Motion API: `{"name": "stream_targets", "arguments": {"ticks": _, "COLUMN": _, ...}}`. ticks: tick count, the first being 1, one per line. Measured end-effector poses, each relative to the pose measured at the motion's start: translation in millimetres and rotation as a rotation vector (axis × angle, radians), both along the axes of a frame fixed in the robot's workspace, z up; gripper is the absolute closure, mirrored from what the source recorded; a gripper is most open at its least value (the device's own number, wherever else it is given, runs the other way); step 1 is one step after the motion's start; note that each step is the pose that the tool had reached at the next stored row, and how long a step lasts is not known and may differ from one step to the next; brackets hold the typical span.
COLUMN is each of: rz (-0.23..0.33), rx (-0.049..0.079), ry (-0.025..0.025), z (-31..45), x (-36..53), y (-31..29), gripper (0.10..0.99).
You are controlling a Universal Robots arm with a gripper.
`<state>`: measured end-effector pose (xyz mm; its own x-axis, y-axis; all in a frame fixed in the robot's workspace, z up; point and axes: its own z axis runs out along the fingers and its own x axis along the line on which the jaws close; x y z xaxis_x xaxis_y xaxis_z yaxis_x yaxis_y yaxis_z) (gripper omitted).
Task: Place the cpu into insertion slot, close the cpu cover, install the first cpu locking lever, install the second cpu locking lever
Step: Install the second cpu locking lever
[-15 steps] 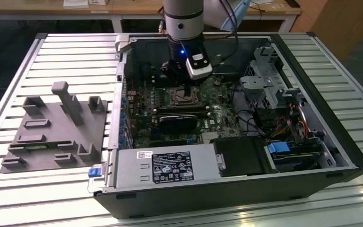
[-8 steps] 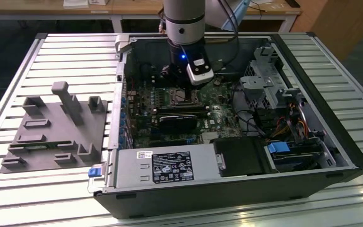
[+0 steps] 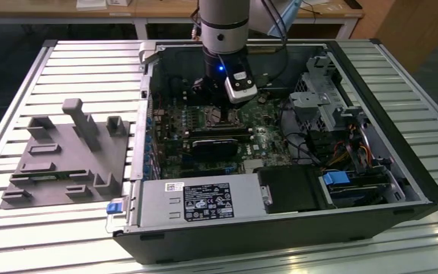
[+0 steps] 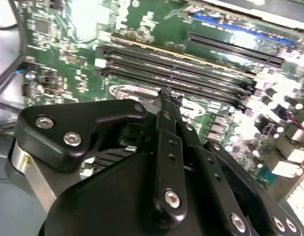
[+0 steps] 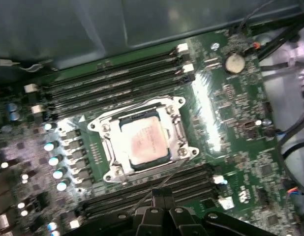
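Note:
The cpu [image 5: 142,142] lies flat in the insertion slot [image 5: 108,147] on the green motherboard, its shiny top facing up. The silver cpu cover [image 5: 179,129] lies down around it as a frame. A thin wire lever [image 5: 144,199] runs slanted along the slot's edge by the memory slots. My gripper [image 5: 161,193] hovers just beside that edge with its black fingers pressed together; whether they touch the lever I cannot tell. In the second wrist view the gripper [image 4: 166,92] tapers to a point over a silver corner of the slot. In the exterior view the slot [image 3: 217,117] sits under the arm.
Long black memory slots [image 5: 117,78] flank the slot on both sides. The open computer case [image 3: 371,114] has a power supply [image 3: 196,202], drive cages and cables [image 3: 303,142] around the board. A grey fixture block [image 3: 67,154] stands on the slatted table at the exterior view's left.

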<state>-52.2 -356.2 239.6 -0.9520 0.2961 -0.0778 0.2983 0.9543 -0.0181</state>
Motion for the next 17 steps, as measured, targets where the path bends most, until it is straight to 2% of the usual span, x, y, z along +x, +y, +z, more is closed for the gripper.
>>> {"name": "stream_targets", "arguments": {"ticks": 3, "rz": 0.000, "rx": 0.002, "ry": 0.0002, "z": 0.0, "x": 0.0, "y": -0.1, "gripper": 0.980}}
{"name": "stream_targets", "arguments": {"ticks": 4, "rz": 0.000, "rx": 0.012, "ry": 0.0001, "z": 0.0, "x": 0.0, "y": -0.5, "gripper": 0.980}}
{"name": "stream_targets", "arguments": {"ticks": 5, "rz": 0.000, "rx": 0.028, "ry": 0.0001, "z": -0.1, "x": 0.0, "y": -1.0, "gripper": 0.980}}
{"name": "stream_targets", "arguments": {"ticks": 8, "rz": 0.000, "rx": 0.082, "ry": 0.0000, "z": -0.3, "x": 0.0, "y": -3.0, "gripper": 0.980}}
{"name": "stream_targets", "arguments": {"ticks": 10, "rz": 0.000, "rx": 0.111, "ry": 0.0000, "z": -0.5, "x": 0.0, "y": -4.9, "gripper": 0.980}}
{"name": "stream_targets", "arguments": {"ticks": 11, "rz": 0.000, "rx": 0.132, "ry": 0.0000, "z": -0.8, "x": 0.0, "y": -7.5, "gripper": 0.980}}
{"name": "stream_targets", "arguments": {"ticks": 14, "rz": 0.000, "rx": 0.154, "ry": 0.0001, "z": -1.2, "x": 0.0, "y": -12.5, "gripper": 0.980}}
{"name": "stream_targets", "arguments": {"ticks": 17, "rz": 0.000, "rx": 0.167, "ry": 0.0001, "z": -1.2, "x": 0.0, "y": -18.1, "gripper": 0.980}}
